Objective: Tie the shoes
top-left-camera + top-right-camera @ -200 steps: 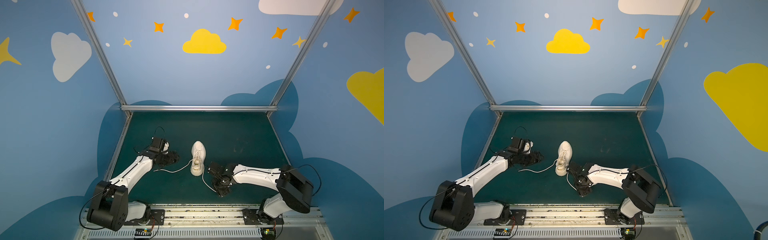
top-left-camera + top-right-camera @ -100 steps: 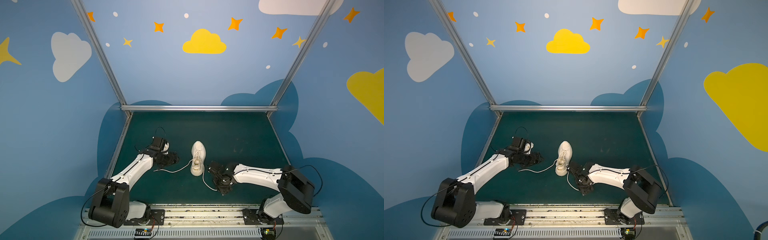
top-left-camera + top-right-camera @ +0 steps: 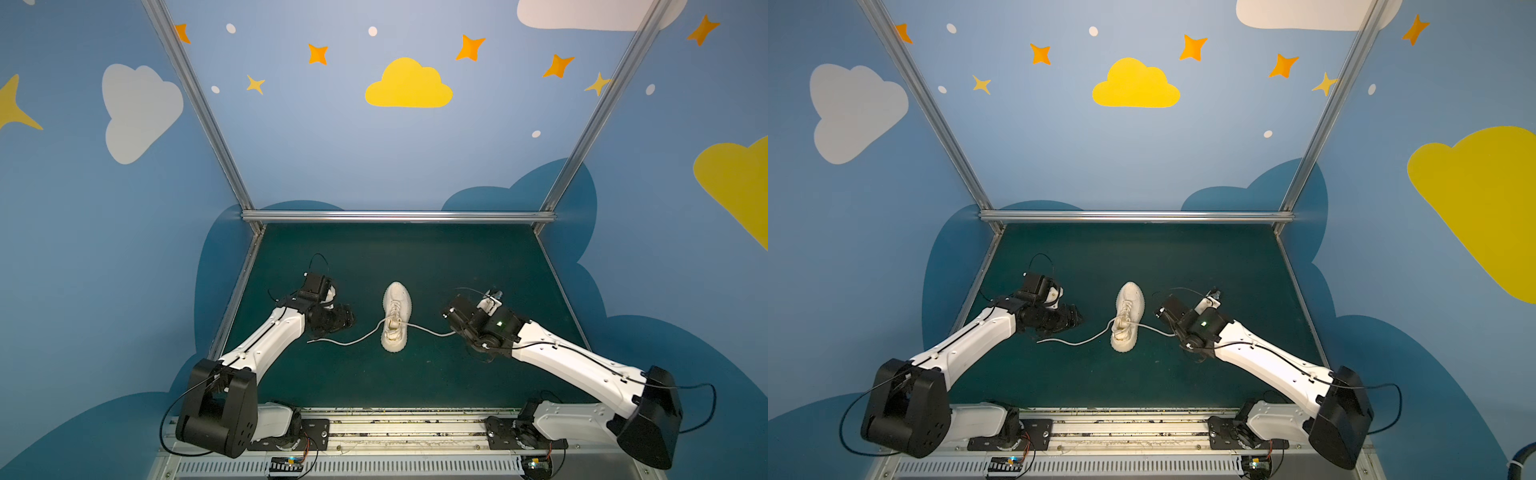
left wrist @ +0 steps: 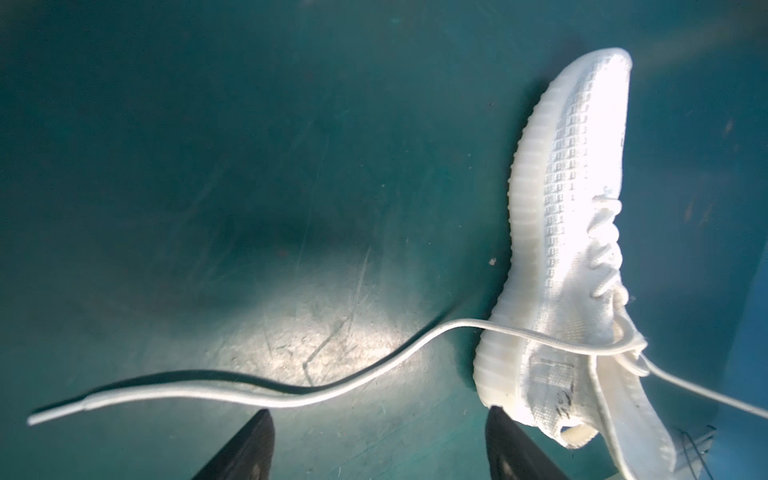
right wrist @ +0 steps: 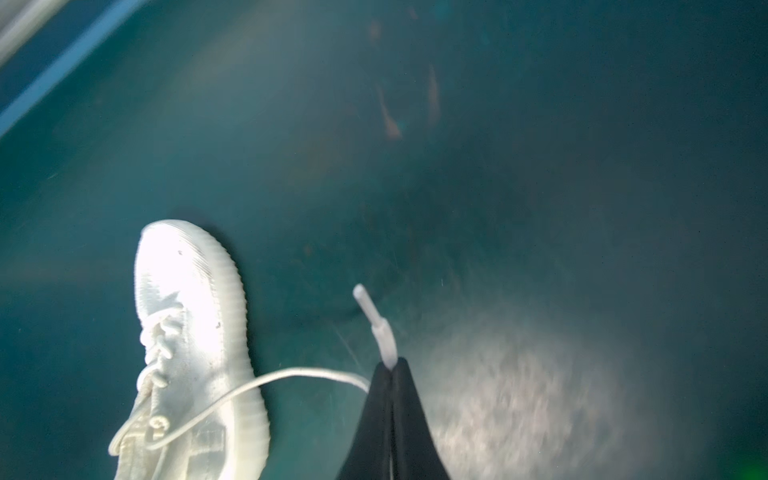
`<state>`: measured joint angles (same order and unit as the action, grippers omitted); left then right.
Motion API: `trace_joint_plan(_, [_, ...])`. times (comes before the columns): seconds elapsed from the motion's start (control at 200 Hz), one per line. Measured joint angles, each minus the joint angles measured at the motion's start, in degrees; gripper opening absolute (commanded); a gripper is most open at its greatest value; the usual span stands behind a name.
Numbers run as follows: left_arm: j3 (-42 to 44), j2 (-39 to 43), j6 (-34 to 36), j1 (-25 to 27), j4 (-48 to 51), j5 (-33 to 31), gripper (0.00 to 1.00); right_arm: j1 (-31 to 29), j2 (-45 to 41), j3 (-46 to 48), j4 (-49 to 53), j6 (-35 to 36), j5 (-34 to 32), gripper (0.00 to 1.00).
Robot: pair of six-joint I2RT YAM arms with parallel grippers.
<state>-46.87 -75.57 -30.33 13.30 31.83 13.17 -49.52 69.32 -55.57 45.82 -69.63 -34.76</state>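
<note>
Centrally placed: cream knit sneaker (image 3: 396,316) (image 3: 1128,316), standing on its ribbed sole on the green mat (image 3: 415,257), toe toward the back wall, between the two arms.
Left lace: the left lace (image 3: 349,343) (image 4: 291,395) lies loose on the mat, running from the top eyelets out to the left arm's side.
Left gripper: the left gripper (image 3: 347,322) (image 4: 379,411) has its jaws wide apart and holds nothing; it is near the sneaker, and the left lace passes just beyond its fingertips.
Right lace: the right lace (image 3: 428,330) (image 5: 291,376) goes from the top eyelets to the right arm, probably lifted a little off the mat; the wrist picture is blurred.
Right gripper: the right gripper (image 3: 455,332) (image 5: 392,370) is pinched closed on the right lace near its end; the plastic tip (image 5: 368,307) sticks out past the jaws.
</note>
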Motion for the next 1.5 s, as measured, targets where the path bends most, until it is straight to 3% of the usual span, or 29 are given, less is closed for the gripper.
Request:
trace_joint_plan(0.09, [1.64, 2.47, -1.62, -0.72, -1.40, 1.46, 0.80, 4.22, -1.40, 0.24, -5.55, 14.25, 2.47, 0.00])
trace_joint_plan(0.235, [2.54, 5.27, -2.84, -1.25, 0.09, 0.24, 0.80, 8.33, -1.44, 0.07, -13.40, 32.76, 11.80, 0.00])
trace_joint_plan(0.451, [6.23, 12.33, -4.26, -2.60, 1.99, -1.97, 0.80, 8.55, 6.38, -6.97, -19.17, 46.40, 28.50, 0.00])
trace_joint_plan(0.716, [8.20, 16.70, -5.62, -3.98, 4.09, -4.00, 0.80, 8.55, 26.97, -26.95, -18.08, 49.03, 49.44, 0.00])
trace_joint_plan(0.936, [10.16, 14.99, -7.04, -4.20, 1.55, -2.80, 0.79, 8.09, 42.58, -43.63, -11.63, 48.92, 60.78, 0.00])
trace_joint_plan(1.237, [11.30, 10.27, -7.80, -4.28, -1.55, -2.01, 0.78, 5.25, 53.37, -55.30, -6.88, 48.52, 65.96, 0.00])
trace_joint_plan(1.502, [11.30, 8.00, -7.45, -4.31, -2.80, -1.79, 0.78, 4.61, 61.92, -61.77, -5.46, 46.88, 65.55, 0.00])
